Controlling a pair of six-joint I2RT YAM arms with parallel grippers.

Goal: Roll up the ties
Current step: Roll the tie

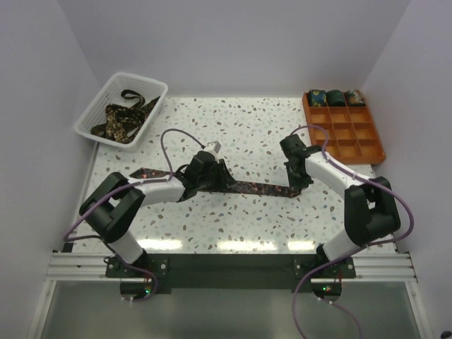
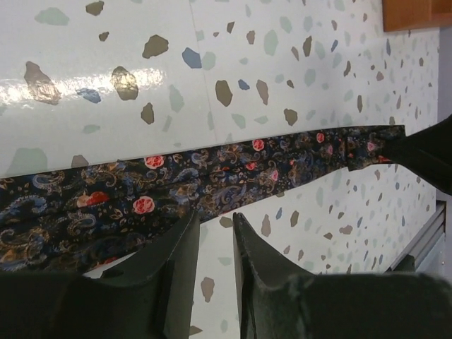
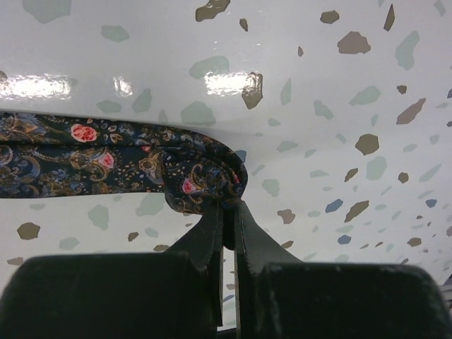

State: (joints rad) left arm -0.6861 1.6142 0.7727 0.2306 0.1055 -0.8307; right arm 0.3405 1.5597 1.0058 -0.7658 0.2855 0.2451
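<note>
- A dark paisley tie point(image 1: 258, 188) lies flat and stretched out on the speckled table point(image 1: 233, 123), left of the orange tray point(image 1: 367, 150) and nearer the arm bases than it.
- The right gripper point(image 3: 227, 212) is at the tie's end on the tray side. Its fingers are pressed together and pinch the fabric where that end is curled over into a small fold.
- From that fold the strip runs away from the tray to the left gripper point(image 2: 214, 220).
- The left gripper's fingers stand slightly apart with only bare table showing in the gap. Their tips sit at the tie's near edge, one tip just overlapping the cloth, and nothing is pinched.
- Three rolled ties point(image 1: 335, 97) fill the tray's far row of compartments.
- Well away from the tray, at the table's far left corner, a white basket point(image 1: 92, 109) holds loose ties point(image 1: 120, 120) in a heap.
</note>
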